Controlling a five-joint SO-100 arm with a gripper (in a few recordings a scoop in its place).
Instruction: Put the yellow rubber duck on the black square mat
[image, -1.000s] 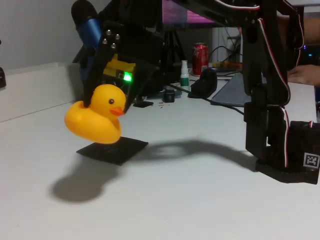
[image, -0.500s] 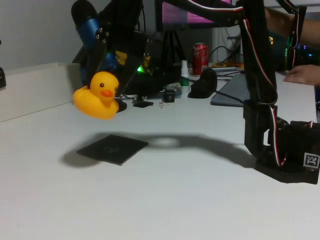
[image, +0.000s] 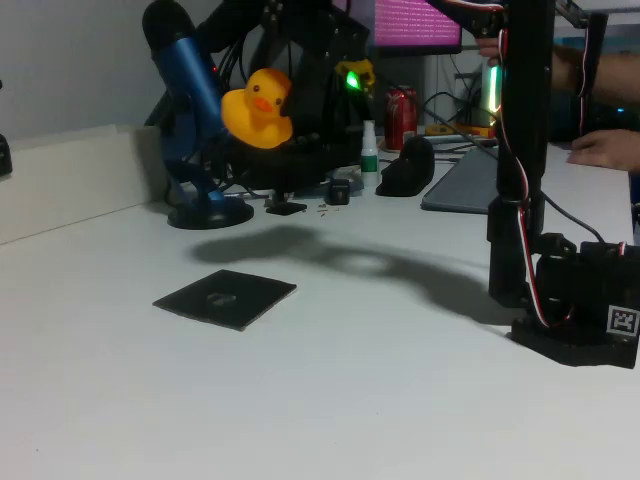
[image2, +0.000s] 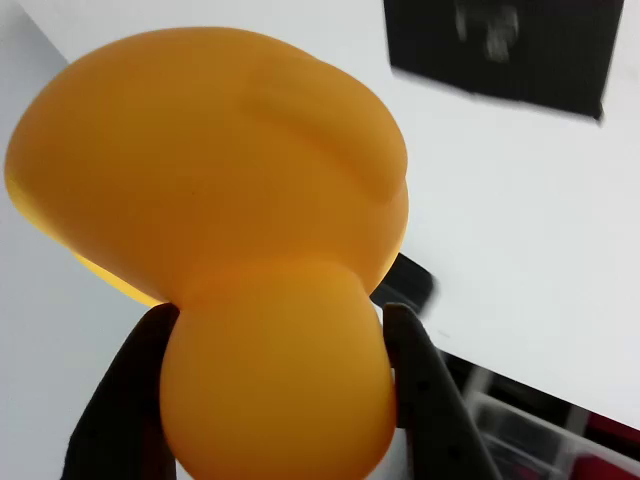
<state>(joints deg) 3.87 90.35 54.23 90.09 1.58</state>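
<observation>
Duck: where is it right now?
The yellow rubber duck is held in the tool, in the air upper left in the fixed view, beside the blue microphone, well above the black square mat.

**A black arm, wired and tagged**

The arm (image: 515, 170) is mostly black, built of blocky printed segments; red, white and black cables run down its upright column; a green light glows high on it; the base (image: 580, 310) is a squat black block bearing a small white square tag with a black pattern; the gripper (image2: 275, 395) has two dark, tapering fingers.
</observation>
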